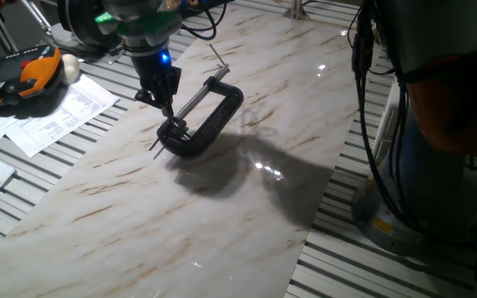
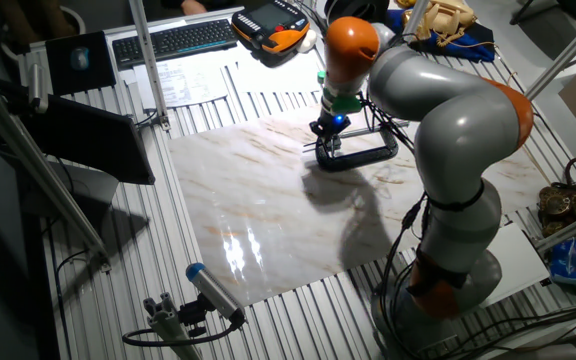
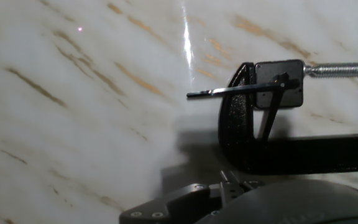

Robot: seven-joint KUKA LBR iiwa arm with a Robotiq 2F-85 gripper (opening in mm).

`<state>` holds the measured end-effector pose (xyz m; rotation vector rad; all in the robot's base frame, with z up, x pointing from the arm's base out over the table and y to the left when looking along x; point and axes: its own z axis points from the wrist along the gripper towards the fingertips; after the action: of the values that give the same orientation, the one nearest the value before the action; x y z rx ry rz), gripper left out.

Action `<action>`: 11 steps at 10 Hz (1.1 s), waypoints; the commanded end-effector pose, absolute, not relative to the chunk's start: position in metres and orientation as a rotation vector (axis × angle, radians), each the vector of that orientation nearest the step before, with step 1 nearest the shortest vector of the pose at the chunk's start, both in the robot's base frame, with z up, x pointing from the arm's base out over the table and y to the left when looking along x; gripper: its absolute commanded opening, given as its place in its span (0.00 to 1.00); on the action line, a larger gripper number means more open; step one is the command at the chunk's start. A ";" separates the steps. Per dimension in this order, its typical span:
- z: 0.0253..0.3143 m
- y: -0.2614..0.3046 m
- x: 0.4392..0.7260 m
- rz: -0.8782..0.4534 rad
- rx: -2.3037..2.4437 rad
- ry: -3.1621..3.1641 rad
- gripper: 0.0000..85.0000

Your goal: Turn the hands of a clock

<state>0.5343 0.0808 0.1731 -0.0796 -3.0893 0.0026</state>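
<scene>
The clock is a small dark square piece held in a black C-shaped screw clamp [image 1: 222,112] lying on the marble slab [image 1: 180,223]; it also shows in the other fixed view [image 2: 368,158] and the hand view [image 3: 303,152]. The clamp's silver threaded rod [image 3: 340,70] ends at the dark square piece. The hands are a thin dark pin [image 3: 229,91] crossing that piece and pointing left, with a shorter dark bar slanting down from it. The pin's tip shows in the first fixed view [image 1: 157,146]. My gripper [image 1: 171,112] hangs just above that end of the clamp, fingers together, holding nothing. It also shows in the other fixed view [image 2: 330,143].
An orange-and-black tool [image 1: 23,79] and printed papers [image 1: 56,116] lie on the slatted table left of the slab. A keyboard [image 2: 173,38] lies at the back. My arm's base [image 2: 458,270] and cables [image 1: 371,124] stand on the right.
</scene>
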 end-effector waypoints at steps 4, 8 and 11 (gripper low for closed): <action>0.173 0.081 0.534 0.037 -0.062 -3.189 0.00; 0.172 0.072 0.540 0.033 -0.064 -3.169 0.00; 0.149 0.080 0.551 0.028 -0.086 -3.173 0.00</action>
<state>0.5512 0.0804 0.1483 -0.0867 -3.1731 0.0268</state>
